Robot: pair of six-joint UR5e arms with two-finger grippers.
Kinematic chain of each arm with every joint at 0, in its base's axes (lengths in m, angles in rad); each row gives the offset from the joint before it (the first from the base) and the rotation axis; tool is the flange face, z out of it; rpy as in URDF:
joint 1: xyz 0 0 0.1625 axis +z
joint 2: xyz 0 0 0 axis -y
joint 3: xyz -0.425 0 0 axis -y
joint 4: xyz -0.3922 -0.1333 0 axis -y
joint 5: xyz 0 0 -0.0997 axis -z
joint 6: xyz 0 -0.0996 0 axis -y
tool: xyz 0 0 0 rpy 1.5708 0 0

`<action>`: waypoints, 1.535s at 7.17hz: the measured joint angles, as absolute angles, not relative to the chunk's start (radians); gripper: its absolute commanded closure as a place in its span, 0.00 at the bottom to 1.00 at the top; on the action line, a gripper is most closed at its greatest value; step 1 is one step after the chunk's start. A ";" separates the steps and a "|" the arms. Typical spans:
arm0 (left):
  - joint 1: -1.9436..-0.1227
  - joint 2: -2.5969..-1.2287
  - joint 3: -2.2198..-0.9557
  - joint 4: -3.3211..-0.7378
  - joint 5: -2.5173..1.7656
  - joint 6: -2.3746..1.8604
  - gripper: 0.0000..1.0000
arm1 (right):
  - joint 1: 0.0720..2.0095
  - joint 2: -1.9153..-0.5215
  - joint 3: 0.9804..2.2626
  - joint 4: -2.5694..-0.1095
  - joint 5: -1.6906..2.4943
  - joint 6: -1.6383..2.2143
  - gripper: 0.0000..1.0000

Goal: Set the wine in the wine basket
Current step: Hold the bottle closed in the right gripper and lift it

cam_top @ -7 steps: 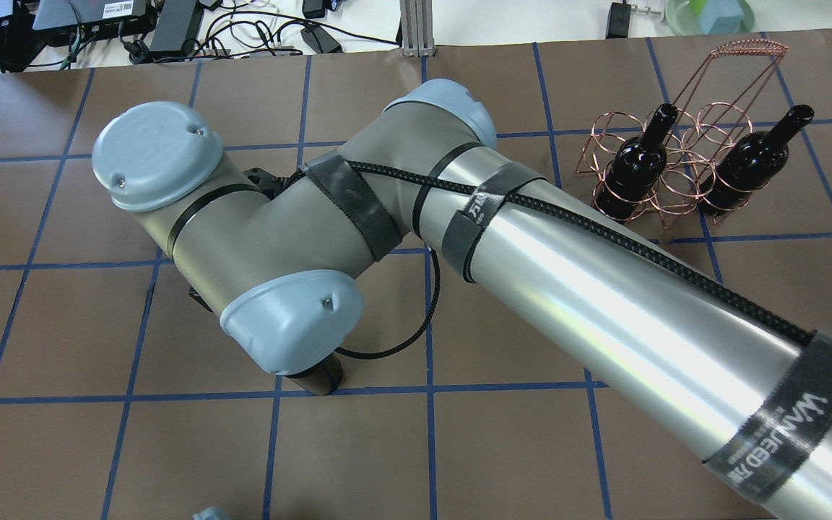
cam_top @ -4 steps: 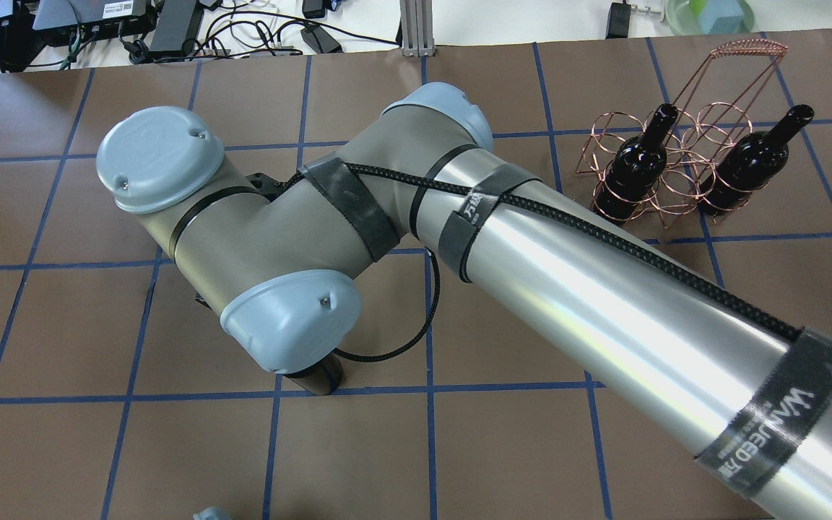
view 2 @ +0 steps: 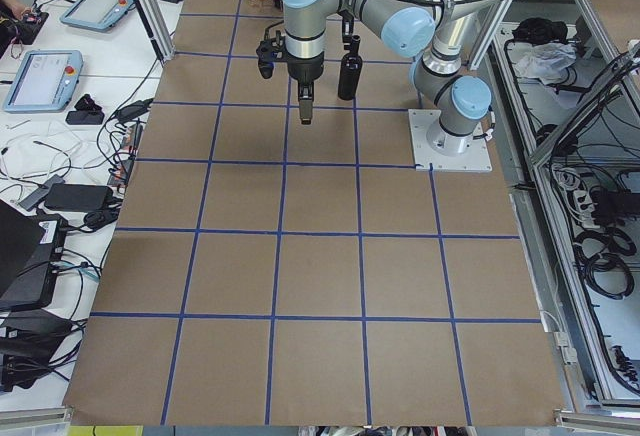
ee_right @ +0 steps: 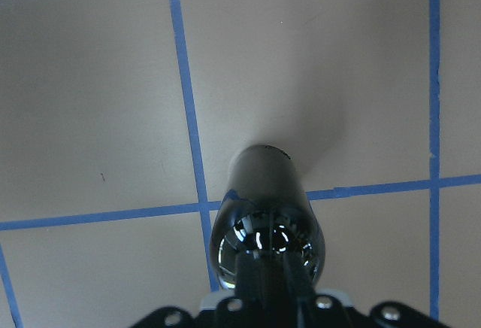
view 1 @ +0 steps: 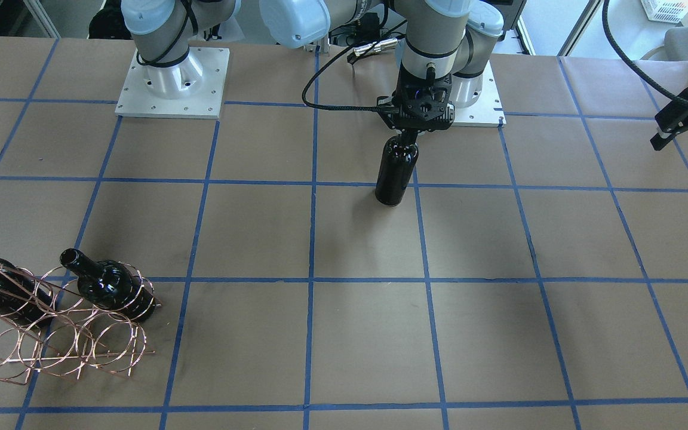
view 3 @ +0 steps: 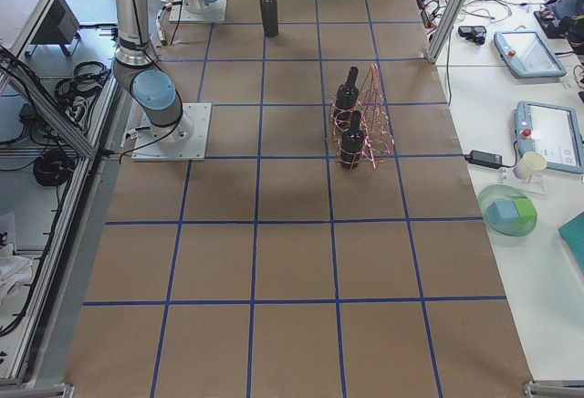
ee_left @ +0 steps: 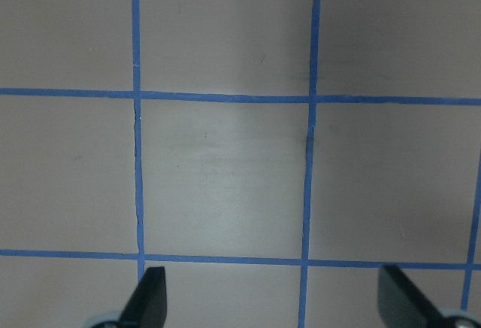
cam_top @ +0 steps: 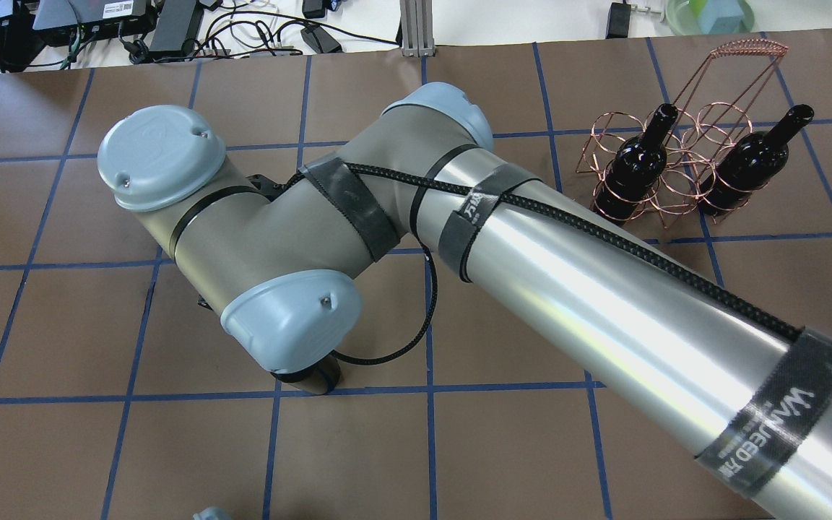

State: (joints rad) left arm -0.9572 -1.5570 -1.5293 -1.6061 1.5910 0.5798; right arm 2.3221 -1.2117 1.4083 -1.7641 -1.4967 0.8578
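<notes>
We are over the desk (view 1: 368, 334), and the right arm reaches across into the left half. The right gripper (view 1: 407, 138) points straight down with its jaws clamped on the neck of the bottle (view 1: 396, 173). The right wrist camera looks down past the glossy shoulders, and the neck is pinched tight at the bottom of the view. The bottle stands close to upright with a slight lean, beside a crossing of blue tape lines just in front of the left arm's base plate. We can't tell whether its foot touches the paper or hangs just clear.

The left gripper (ee_left: 276, 299) hovers above the desk out on its own side. Its jaws are wide apart over brown paper and blue tape.

Now to the basket (cam_top: 682, 184), which is well apart from the held bottle. It sits in the far right part of the desk as the robot sees it, standing upright with its coiled handle (cam_top: 747, 46) on top. It holds two bottles already, both in the row nearer the robot. The inner bottle (cam_top: 635, 173) sits in the end loop toward the desk's middle, and the outer bottle (cam_top: 747, 165) sits in the loop at the other end. Both necks poke up through the wire. The loop between them and the row behind them stand open.
</notes>
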 measured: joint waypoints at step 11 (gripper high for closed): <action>-0.957 -1.557 -1.530 -1.607 1.591 0.580 0.00 | 2.311 -1.207 1.407 -1.762 -1.466 0.832 0.01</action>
State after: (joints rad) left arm -0.9572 -1.5570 -1.5298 -1.6069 1.5907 0.5798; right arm 2.3108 -1.2074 1.4075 -1.7620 -1.4656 0.8322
